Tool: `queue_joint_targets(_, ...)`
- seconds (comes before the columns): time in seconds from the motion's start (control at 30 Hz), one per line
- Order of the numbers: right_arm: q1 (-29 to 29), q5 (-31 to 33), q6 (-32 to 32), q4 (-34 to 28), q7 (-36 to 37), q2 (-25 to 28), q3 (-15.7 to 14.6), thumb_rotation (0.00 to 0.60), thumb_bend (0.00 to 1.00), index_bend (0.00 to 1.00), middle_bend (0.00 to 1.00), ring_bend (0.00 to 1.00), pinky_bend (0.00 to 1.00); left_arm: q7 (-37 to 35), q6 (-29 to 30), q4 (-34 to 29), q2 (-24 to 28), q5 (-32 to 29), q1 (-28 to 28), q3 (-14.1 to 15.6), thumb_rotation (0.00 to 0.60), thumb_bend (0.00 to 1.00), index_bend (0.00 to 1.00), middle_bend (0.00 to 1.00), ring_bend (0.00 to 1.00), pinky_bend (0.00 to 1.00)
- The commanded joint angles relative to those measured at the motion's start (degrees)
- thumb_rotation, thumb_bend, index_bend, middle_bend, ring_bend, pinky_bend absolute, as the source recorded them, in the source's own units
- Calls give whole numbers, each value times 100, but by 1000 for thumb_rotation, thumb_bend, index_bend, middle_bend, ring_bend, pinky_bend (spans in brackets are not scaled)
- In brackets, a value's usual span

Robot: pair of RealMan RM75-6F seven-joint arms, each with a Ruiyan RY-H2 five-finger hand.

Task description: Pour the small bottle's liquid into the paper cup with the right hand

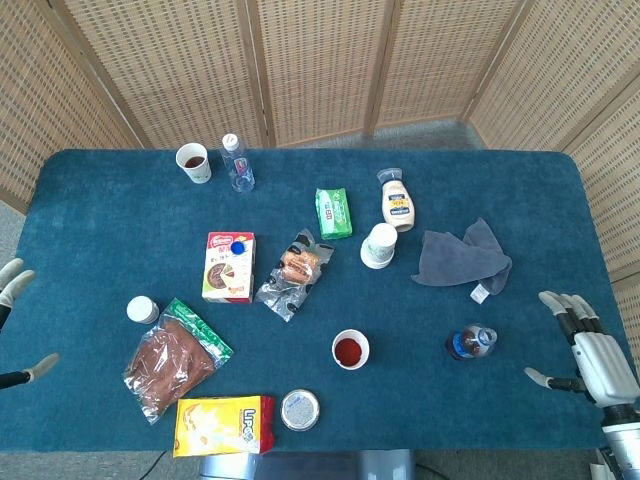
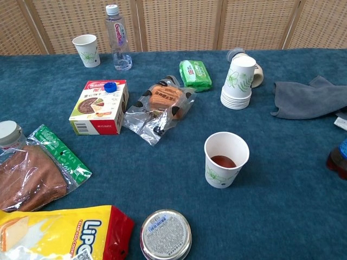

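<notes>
Chest view: yellow snack bag [image 2: 59, 234] reads "LiPO"; head view: both the right robot hand [image 1: 588, 350] and left robot hand [image 1: 15, 325] are empty, fingers spread.

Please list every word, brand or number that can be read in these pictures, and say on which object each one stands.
"LiPO": yellow snack bag, partly cut off by the frame.
Water bottle label: red brand lettering, too blurred to read.
Red-and-white box, round tin lid, green packet: print too small to read.
</notes>
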Motion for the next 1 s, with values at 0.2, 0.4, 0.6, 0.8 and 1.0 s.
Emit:
queue_joint_targets(0.2, 384, -767, -13, 1561, 2638, -511, -340, 600, 0, 0, 0, 0, 0, 145, -16, -102, -67, 11, -24, -11, 600, 150, 0, 0, 0, 0)
queue_joint_targets(0.4, 496, -888, 61, 2076, 2897, -886, -412, 600, 0, 0, 0, 0, 0, 301, -49, -139, -128, 30, -21, 20, 600, 150, 0, 0, 0, 0)
queue_joint_targets(0.6, 625, -943, 42, 2569, 3205, -1279, -491, 600, 0, 0, 0, 0, 0, 399, -52, -154, -171, 16, -15, 27, 600, 150, 0, 0, 0, 0)
queue_joint_targets(0.8, 731, -972, 51, 2982, 3662, -1572, -583, 600, 0, 0, 0, 0, 0, 521, -93, -181, -218, -25, -28, 26, 600, 150, 0, 0, 0, 0)
queue_joint_targets(1.0, 832, -993, 5, 3358, 4068, -1777, -695, 600, 0, 0, 0, 0, 0, 702, -163, -234, -285, -68, -63, 18, 600, 149, 0, 0, 0, 0)
